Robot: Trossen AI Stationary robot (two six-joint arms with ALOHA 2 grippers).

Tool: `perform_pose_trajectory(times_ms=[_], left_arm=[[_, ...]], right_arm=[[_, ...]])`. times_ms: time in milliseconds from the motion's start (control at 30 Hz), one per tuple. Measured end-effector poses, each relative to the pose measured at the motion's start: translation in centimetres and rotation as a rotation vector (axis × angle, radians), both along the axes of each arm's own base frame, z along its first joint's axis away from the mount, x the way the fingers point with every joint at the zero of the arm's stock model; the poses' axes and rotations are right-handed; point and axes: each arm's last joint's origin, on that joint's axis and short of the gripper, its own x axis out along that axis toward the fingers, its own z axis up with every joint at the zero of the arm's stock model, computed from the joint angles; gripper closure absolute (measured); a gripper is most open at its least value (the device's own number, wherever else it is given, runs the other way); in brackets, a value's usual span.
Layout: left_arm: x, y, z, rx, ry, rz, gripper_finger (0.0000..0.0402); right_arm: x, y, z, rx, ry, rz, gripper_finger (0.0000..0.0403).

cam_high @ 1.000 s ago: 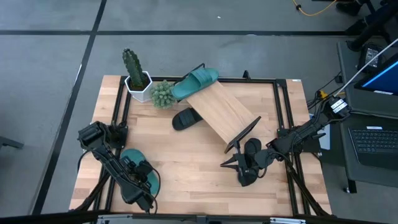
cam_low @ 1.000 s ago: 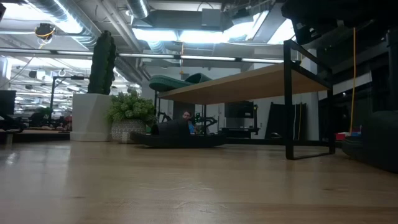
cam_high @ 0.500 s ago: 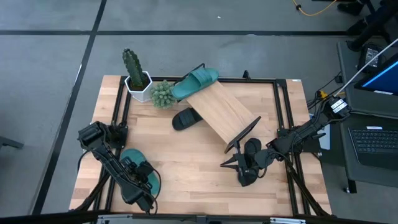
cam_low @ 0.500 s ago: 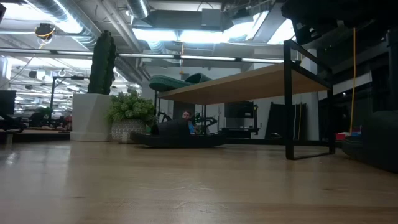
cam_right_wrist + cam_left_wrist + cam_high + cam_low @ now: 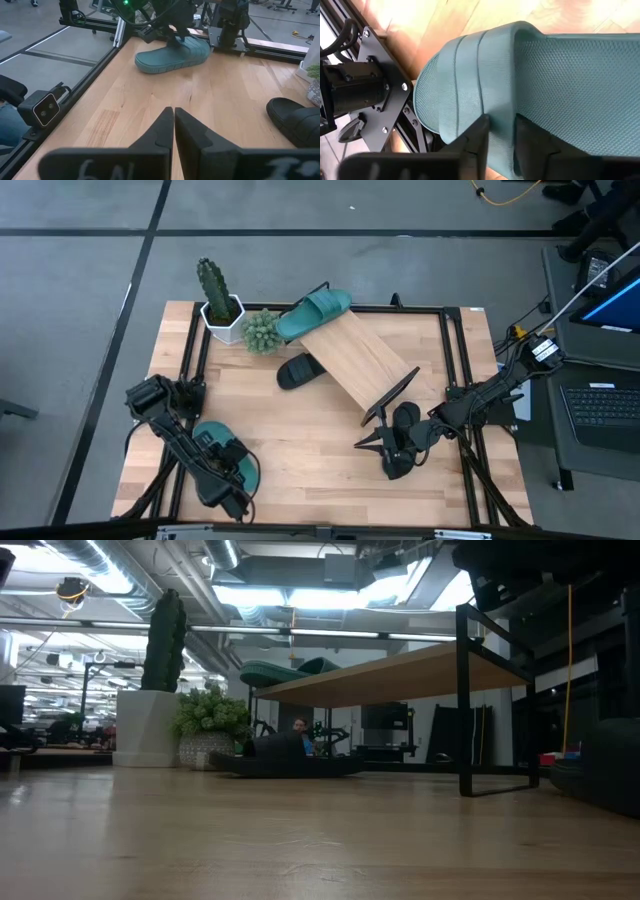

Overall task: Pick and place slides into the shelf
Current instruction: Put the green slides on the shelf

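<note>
Left tool (image 5: 232, 465) low at near-left corner of tabletop (image 5: 300, 450), down on a teal slide (image 5: 240, 463) lying flat there. In left wrist view, fingers (image 5: 479, 137) pinched narrow on the edge of that slide's strap (image 5: 485, 95), one finger each side; slide sole on the wood.

Right tool (image 5: 372, 442) near tabletop's right side, close to shelf's near end, fingers (image 5: 165, 127) pressed together, nothing between them. In right wrist view, aimed across bare wood toward the far teal slide (image 5: 172, 54) w/ left arm on it.

Shelf (image 5: 355, 360) set diagonal mid-tabletop, light-wood board on thin black frame; in low view, board (image 5: 390, 675) is level, nearer end at right.

2nd teal slide (image 5: 315, 310) on shelf's far end, by tabletop's back edge. One black slide (image 5: 298, 370) on tabletop just beside shelf's left edge, partly under it. Another black slide (image 5: 402, 438) at shelf's near end, under right arm; how it lies cannot tell.

Cactus in white pot (image 5: 218, 298) at back-left corner; small bushy plant (image 5: 261, 330) just beside it, touching the far teal slide's heel end.
</note>
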Motion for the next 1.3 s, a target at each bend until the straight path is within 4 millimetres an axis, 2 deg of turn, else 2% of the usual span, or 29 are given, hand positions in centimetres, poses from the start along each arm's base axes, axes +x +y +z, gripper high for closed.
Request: perform_pose_trajectory(times_ms=[200,267,467,700,1000,1300], left_arm=[[0.1,0.1,0.0,-0.005,0.006,-0.007,0.0387],[0.1,0.1,0.0,-0.006,0.006,-0.007,0.0394],[0.2,0.0,0.2,-0.001,0.001,-0.019,0.0397],[0.7,-0.2,2.4,0.054,-0.011,-0.078,0.0398],[2.2,-0.7,4.8,0.12,-0.171,-0.313,0.04],[4.1,0.3,6.0,0.185,-0.177,-0.479,0.0401]], right_arm=[[0.0,0.0,0.0,-0.001,0.0,0.0,0.0384],[0.0,0.0,0.0,-0.002,0.002,0.0,0.0384],[0.0,0.0,-0.1,-0.004,0.007,0.0,0.0384],[0.0,0.0,-0.1,-0.004,0.008,0.0,0.0384],[0.0,0.0,-0.1,-0.007,0.011,0.0,0.0384],[-0.1,-0.1,-0.3,-0.018,0.03,0.0,0.0384]])
